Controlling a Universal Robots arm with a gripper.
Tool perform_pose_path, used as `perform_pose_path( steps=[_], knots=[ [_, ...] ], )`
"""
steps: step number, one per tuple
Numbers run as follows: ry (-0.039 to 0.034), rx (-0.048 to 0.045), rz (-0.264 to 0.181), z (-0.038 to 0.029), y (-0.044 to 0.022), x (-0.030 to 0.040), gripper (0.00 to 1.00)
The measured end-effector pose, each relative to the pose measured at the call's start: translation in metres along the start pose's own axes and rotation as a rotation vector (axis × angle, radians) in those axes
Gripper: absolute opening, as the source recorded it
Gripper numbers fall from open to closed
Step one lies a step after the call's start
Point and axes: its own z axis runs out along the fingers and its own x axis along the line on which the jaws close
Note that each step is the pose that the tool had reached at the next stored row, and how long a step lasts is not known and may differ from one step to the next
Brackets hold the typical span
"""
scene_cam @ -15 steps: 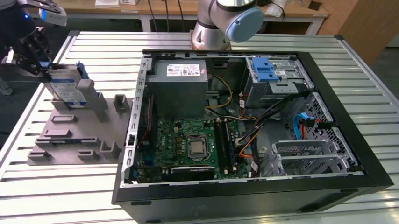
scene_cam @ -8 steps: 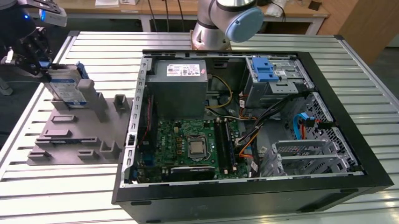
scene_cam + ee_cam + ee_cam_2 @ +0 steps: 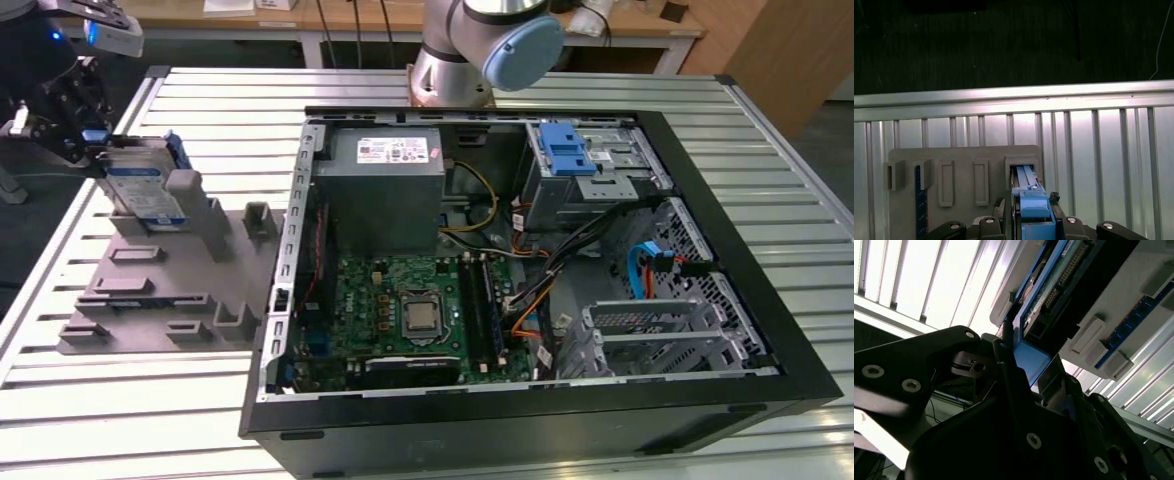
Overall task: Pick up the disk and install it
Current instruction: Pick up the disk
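Plainly, the work is at the pick-up stage. At the upper left of the exterior view the gripper (image 3: 88, 138) sits at the top edge of the disk (image 3: 144, 187). The disk stands on edge in a slot of the grey fixture (image 3: 150, 292), which rests on the slatted table (image 3: 134, 425). Standing upright leaves the blue bracket's end free, so the fingers can close on it from above. The open case (image 3: 534, 425) lies to the exterior view's right, well apart from the disk. Its drive bay (image 3: 587, 170) at the near right corner looks to be where the disk belongs.

In the second wrist view the dark gripper (image 3: 1029, 377) has a finger on either side of the blue bracket. The disk (image 3: 1054, 292) runs away from it into the fixture (image 3: 1141, 295), its connector edge showing.

In the first wrist view the gripper (image 3: 1032, 227) flanks the blue end of the disk (image 3: 1026, 175), which is seated in its slot in the fixture (image 3: 961, 155) over the table (image 3: 1104, 150). The jaws are still part open around the disk's bracket, not yet clamped on it. The disk appears not yet lifted out.
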Motion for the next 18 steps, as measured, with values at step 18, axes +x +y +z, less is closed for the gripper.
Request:
perform_pose_path(
  steps=[18],
  knots=[
    [0.0000,-0.0001,0.001,-0.0018,0.0000,0.0000,0.37]
  ],
)
